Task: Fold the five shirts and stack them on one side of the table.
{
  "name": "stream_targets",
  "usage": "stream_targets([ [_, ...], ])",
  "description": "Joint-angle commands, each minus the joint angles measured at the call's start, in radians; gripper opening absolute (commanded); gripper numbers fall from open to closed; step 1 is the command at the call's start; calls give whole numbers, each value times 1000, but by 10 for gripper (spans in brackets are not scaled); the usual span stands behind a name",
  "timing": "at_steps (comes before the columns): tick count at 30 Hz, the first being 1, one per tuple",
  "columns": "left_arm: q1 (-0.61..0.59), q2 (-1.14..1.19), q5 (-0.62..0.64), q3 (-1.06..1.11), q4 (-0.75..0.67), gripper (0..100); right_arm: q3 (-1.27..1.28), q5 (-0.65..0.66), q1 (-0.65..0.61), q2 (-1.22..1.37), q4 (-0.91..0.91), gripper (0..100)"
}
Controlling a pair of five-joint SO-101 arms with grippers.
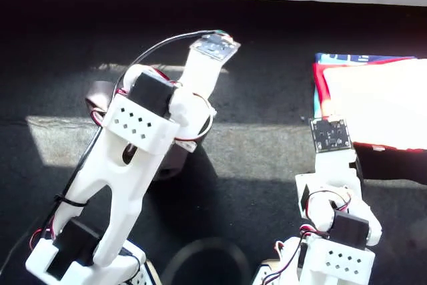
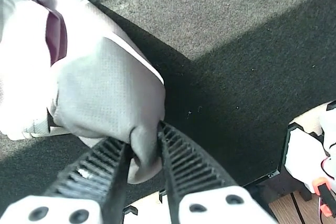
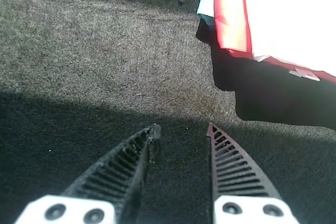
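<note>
My left gripper [image 2: 157, 129] is shut on a fold of a grey shirt [image 2: 100, 87] with a mauve inner lining, which bunches up over the dark table cloth. From above, the grey shirt [image 1: 99, 97] peeks out under the left arm [image 1: 133, 158]. At the right edge lies a stack: a white shirt [image 1: 380, 98] on top, a red one [image 1: 321, 81] and a blue one [image 1: 347, 58] beneath. My right gripper [image 3: 182, 129] stands open over bare cloth, just short of the stack's shadow and red shirt [image 3: 231, 19].
A dark felt cloth [image 1: 267, 85] covers the table, with a sunlit band [image 1: 253, 145] across its middle. The right arm [image 1: 331, 185] stands at the front right. A wooden floor and the other arm's base [image 2: 310, 161] lie beyond the cloth edge.
</note>
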Motion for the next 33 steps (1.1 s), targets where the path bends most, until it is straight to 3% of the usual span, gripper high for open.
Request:
stream_targets([
  [1, 12, -4, 3, -62, 8, 186, -2, 5, -5, -15, -7, 146],
  [7, 5, -102, -2, -196, 8, 185, -2, 5, -7, -12, -7, 146],
  [10, -90, -176, -2, -202, 12, 184, -4, 5, -10, -8, -16, 146],
  [15, -410, -280, -9, -62, 21, 184, -19, 5, -96, -8, -18, 146],
  [22, -829, -386, -258, 191, 21, 184, -94, 3, -255, -7, -133, 146],
  [24, -949, -414, -305, 234, 21, 184, -94, -51, -326, 5, -173, 146],
  [29, -1260, -449, -390, 286, 17, 184, -153, -189, -512, 231, -275, 146],
  [33, -1471, -449, -448, 297, -38, 185, -346, -250, -679, 499, -315, 146],
])
